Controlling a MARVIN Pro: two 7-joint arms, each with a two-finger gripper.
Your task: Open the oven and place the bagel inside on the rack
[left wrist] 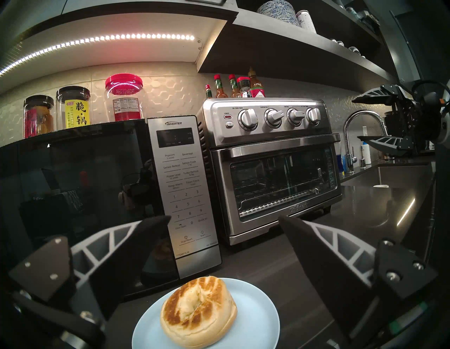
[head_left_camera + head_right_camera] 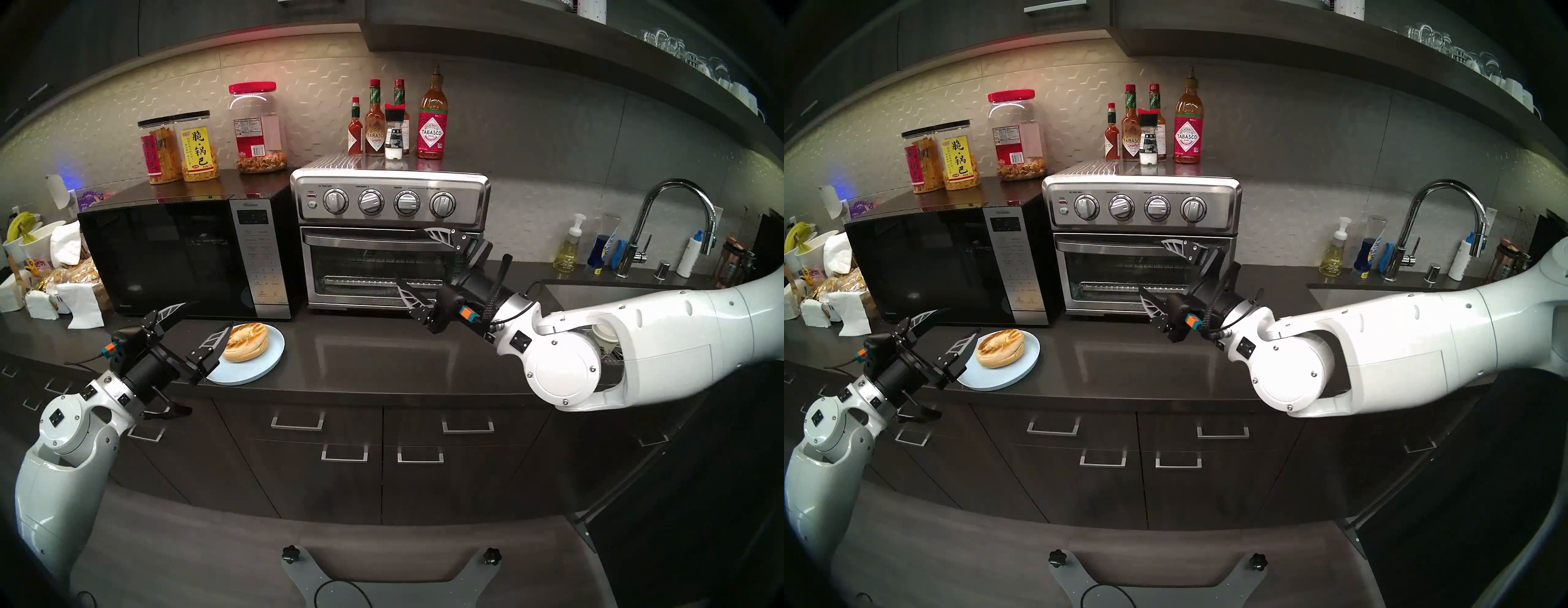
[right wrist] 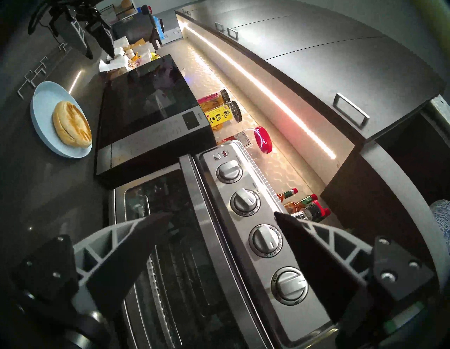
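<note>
On the dark bench [image 2: 382,352] we see the oven [image 2: 390,237] standing just right of a black microwave [image 2: 186,259], its door shut and its bar handle [image 2: 360,240] running level across the top of the glass. We read "INVERTER" and keypad words such as "Popcorn", "Beverage" and "Stop/Reset" on the microwave panel, "POWER" by the oven's red lamp, and "TABASCO" on the sauce bottles [image 2: 432,123] on the oven's roof. The print round the four knobs is too small for us to read, and the maker's name on the door's lower edge is only faintly visible. Through the glass we make out the rack [image 1: 275,202] only dimly, behind reflections.

The bagel [image 2: 246,342] lies flat, toasted face up, on a pale blue plate [image 2: 267,365] in front of the microwave. Our left end effector [image 2: 203,316] hangs beside the plate, fingers spread wide, empty. Our right end effector [image 2: 413,257] sits before the oven door, spread wide and empty, one finger near the handle, the other low by the door's foot.
</note>
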